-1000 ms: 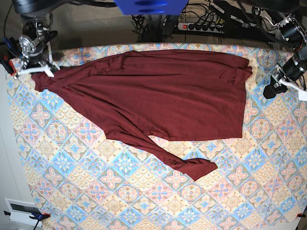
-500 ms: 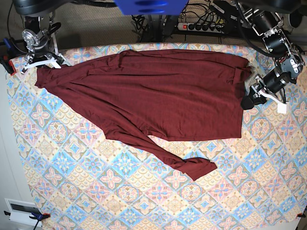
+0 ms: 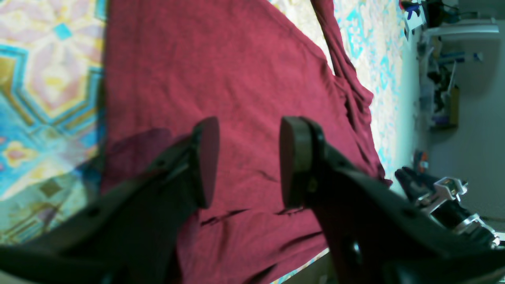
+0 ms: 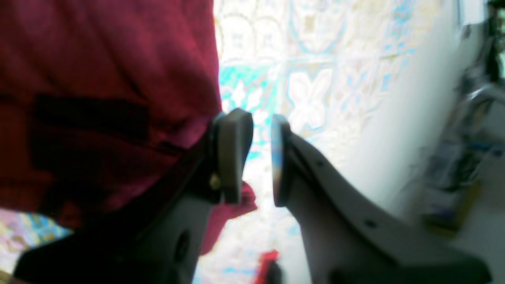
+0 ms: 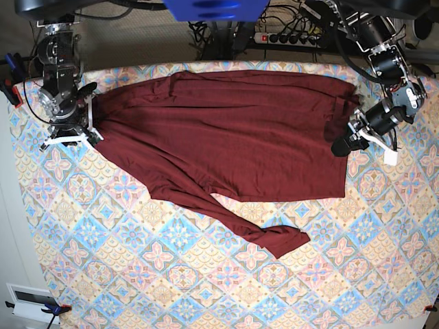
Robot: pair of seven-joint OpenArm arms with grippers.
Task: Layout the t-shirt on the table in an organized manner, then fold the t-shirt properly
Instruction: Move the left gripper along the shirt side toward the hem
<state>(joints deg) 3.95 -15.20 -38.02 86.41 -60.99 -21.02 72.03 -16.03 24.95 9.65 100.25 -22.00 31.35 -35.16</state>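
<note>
Nearest the camera, the bare patterned surface [image 5: 206,288] lies in front of the t-shirt [image 5: 226,137], and 1 sleeve of the t-shirt trails forward onto it, ending in a crumpled cuff. Beyond that sleeve the body of the t-shirt spreads across the far half of the surface, skewed, with soft ridges running along it and its far edge close to the surface's back border.

At the t-shirt's left-hand end in the base view, the right tool [image 5: 68,132] sits at the bunched edge of the cloth. Its wrist view shows the 2 pads parted by a narrow gap with only the surface showing between them; the cloth lies against the outer side of 1 finger, so nothing is gripped.

At the opposite end of the t-shirt, the left tool [image 5: 345,142] hangs over the hem edge. Its wrist view shows the jaws standing part open, the t-shirt lying flat beneath them and nothing pinched.

Judging by this, the laying-out step is in hand and no fold has begun. The next move seems to call for each tool to close on its own end of the t-shirt and draw the cloth square and taut, then straighten the stray sleeve.
</note>
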